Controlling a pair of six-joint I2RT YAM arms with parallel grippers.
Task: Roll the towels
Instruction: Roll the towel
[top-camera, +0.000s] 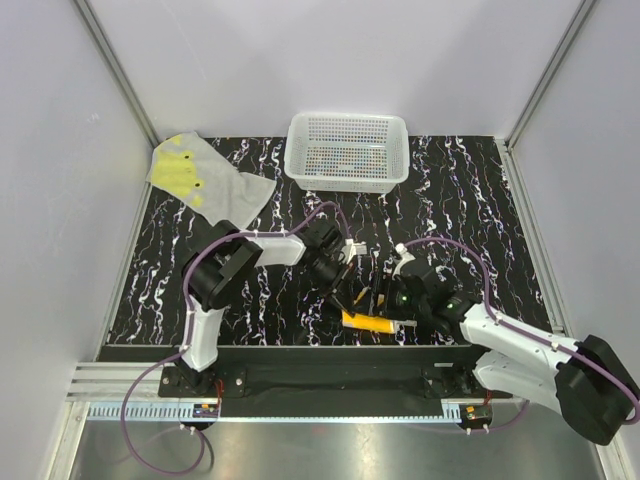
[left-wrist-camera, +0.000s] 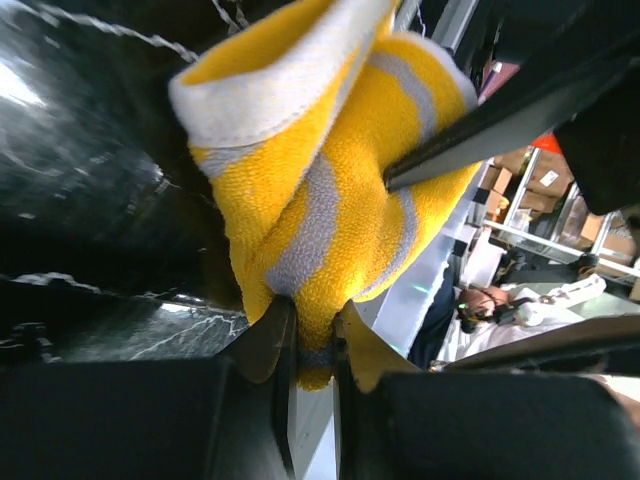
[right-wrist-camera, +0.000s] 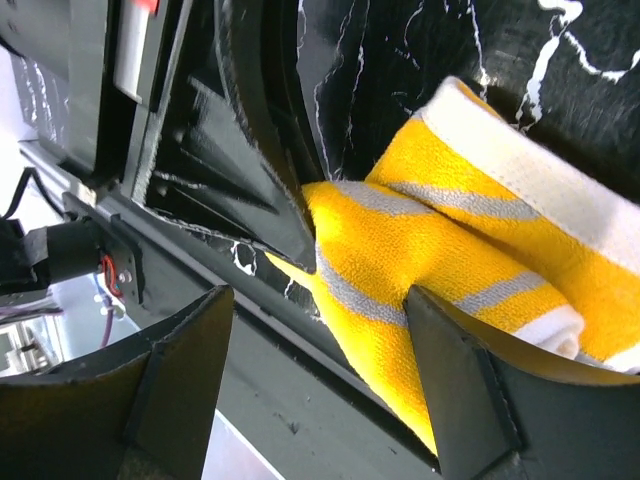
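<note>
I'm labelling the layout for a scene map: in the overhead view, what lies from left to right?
Grey towel → white basket → right arm's elbow. The orange towel shares the basket's span, so left out.

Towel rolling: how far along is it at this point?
Nothing is finished. In hand: the orange towel, bunched and loosely folded, is pinched by the left hand, with the right hand open around it. Left: the grey towel lies unrolled at the back.
</note>
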